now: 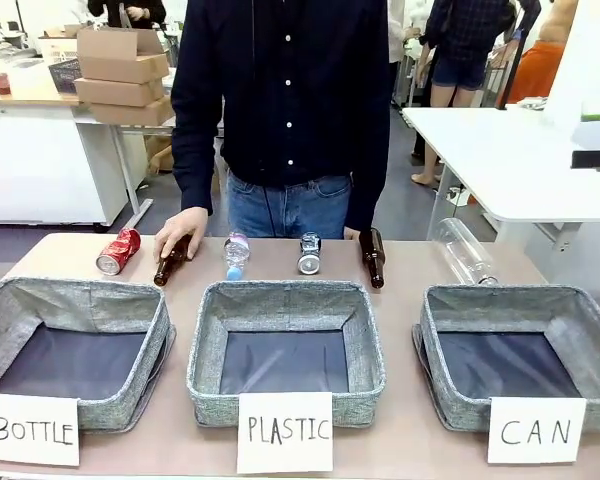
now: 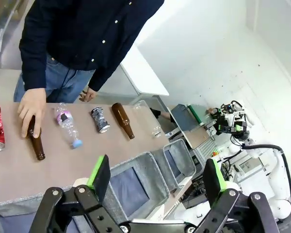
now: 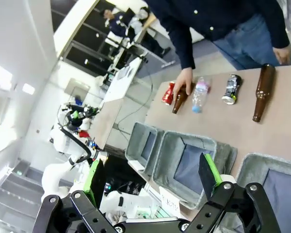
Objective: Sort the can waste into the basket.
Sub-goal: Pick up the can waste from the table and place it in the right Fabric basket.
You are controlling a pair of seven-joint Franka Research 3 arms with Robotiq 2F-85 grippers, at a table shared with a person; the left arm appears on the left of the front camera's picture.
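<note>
This looks like a robotics lab in an open-plan work hall. Past the green-padded fingers (image 2: 100, 171) of the left gripper (image 2: 157, 167) lies a tan laminate tabletop (image 2: 19, 170), and farther beyond them a plain white work table (image 2: 140, 77). In the front view there are hand-lettered white paper cards (image 1: 285, 430), brown cardboard boxes (image 1: 123, 75) stacked on a white bench (image 1: 40, 150), and other people (image 1: 470, 40) standing about.

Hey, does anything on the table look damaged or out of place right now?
The red can, lying on its side just left of the person's hand, looks dented and crumpled. Nothing looks spilled.
</note>
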